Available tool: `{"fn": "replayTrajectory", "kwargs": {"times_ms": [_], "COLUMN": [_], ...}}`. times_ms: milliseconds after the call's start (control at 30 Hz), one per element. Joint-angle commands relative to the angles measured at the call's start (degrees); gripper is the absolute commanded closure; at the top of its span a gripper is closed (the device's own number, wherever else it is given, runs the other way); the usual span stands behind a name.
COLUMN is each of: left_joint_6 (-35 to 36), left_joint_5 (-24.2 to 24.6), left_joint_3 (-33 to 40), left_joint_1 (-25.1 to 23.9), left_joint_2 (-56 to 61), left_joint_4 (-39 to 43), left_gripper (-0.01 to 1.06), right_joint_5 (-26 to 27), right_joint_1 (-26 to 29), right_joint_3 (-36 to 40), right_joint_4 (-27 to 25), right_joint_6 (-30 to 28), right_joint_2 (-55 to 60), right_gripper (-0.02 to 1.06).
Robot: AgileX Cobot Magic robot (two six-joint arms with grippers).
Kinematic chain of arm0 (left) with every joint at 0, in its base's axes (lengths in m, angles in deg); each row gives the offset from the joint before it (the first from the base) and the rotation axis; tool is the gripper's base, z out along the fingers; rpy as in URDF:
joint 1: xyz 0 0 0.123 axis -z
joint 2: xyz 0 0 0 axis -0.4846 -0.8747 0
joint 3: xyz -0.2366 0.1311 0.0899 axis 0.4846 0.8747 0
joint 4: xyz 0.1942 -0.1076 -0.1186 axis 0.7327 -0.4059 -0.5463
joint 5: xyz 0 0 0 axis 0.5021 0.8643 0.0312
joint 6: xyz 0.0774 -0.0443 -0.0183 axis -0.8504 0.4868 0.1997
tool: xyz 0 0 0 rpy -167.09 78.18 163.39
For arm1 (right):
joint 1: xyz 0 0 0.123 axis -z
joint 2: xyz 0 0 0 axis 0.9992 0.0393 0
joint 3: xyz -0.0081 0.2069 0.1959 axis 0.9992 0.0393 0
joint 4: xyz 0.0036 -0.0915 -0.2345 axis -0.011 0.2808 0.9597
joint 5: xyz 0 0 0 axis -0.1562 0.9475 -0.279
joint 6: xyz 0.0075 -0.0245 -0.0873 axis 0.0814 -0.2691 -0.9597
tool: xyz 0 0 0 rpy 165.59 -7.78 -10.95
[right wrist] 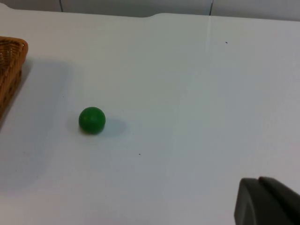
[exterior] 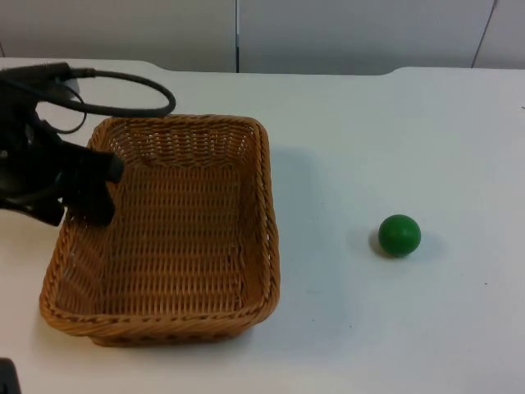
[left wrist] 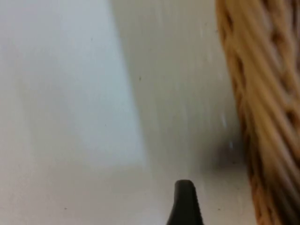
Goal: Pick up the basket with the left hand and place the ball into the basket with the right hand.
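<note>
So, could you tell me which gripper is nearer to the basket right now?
Left. The left gripper is at the wicker basket's left rim, while the right gripper waits off to the side, beyond the green ball.

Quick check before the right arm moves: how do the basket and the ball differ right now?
The basket is tan woven wicker, rectangular and open-topped; the ball is plain green, smooth and round. The basket is far larger than the ball. The left gripper is at the basket's left rim, while the ball lies alone, apart from the basket and untouched. Both rest on the white table.
</note>
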Motion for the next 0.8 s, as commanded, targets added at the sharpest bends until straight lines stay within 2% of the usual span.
{"fn": "replayTrajectory", "kwargs": {"times_ms": [0,167,300,333,367,467,767], "left_joint_6": [0.2,0.2,0.2,0.2,0.2,0.2,3.8], "left_joint_5": [-1.0,-1.5,-2.6,-2.6,-2.6,-2.1,5.8], "left_joint_3": [-0.1,-0.2,-0.8,-0.8,-1.4,-2.6,-8.7], "left_joint_1": [0.2,0.2,0.2,0.2,0.2,0.2,0.1], "left_joint_2": [-1.2,-2.7,-3.1,-3.1,-3.1,-3.1,-3.1], "left_joint_4": [-0.2,-0.6,-1.2,-1.2,-1.3,-1.7,-2.8], "left_gripper": [0.45,0.51,0.96,0.96,1.05,1.05,1.05], "right_joint_5": [0.3,0.3,0.3,0.3,0.3,0.3,0.3], "right_joint_1": [0.2,0.2,0.2,0.2,0.2,0.2,0.2], "right_joint_3": [0.4,0.4,0.4,0.4,0.4,0.4,0.4], "right_joint_4": [0.2,0.2,0.2,0.2,0.2,0.2,0.2], "right_joint_6": [0.1,0.1,0.1,0.1,0.1,0.1,0.1], "right_joint_2": [-0.4,-0.4,-0.4,-0.4,-0.4,-0.4,-0.4], "right_gripper": [1.05,1.05,1.05,1.05,1.05,1.05,1.05]}}
